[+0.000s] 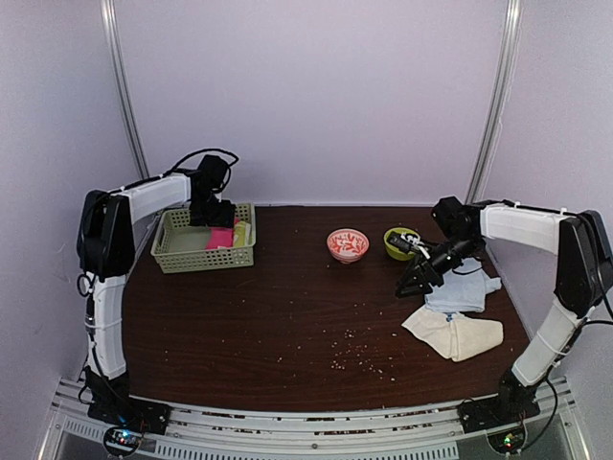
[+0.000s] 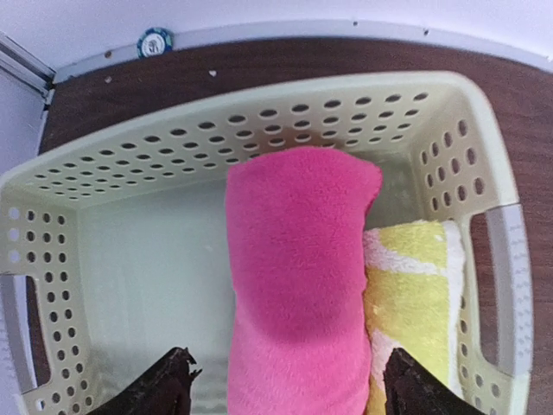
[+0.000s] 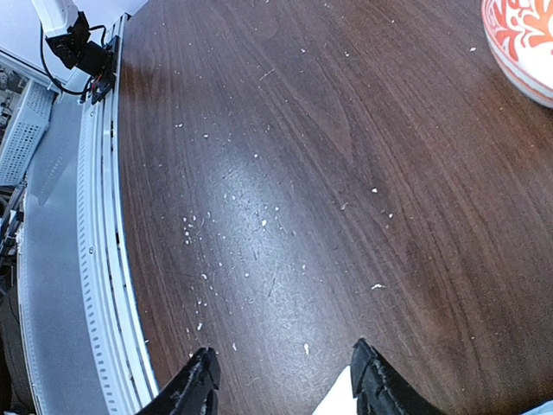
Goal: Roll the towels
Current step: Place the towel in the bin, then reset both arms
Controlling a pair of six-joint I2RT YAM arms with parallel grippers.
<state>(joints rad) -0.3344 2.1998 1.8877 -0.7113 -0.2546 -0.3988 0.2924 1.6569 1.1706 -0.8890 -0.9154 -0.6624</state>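
Dark wooden table (image 1: 287, 316) carries a basket (image 1: 182, 251) at upper left, holding the pink towel (image 2: 298, 285) and yellow towel (image 2: 410, 294) beneath the left gripper (image 2: 294, 376), fingers spread. At right, the right gripper (image 3: 285, 372), likewise released, hangs beside the blue towel (image 1: 465, 292), the cream towel (image 1: 460, 335) just below.

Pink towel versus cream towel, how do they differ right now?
The pink towel sits in the green basket; the cream towel lies on the table. The pink towel is a compact bundle; the cream towel is spread loose and rumpled. Both are soft cloth.
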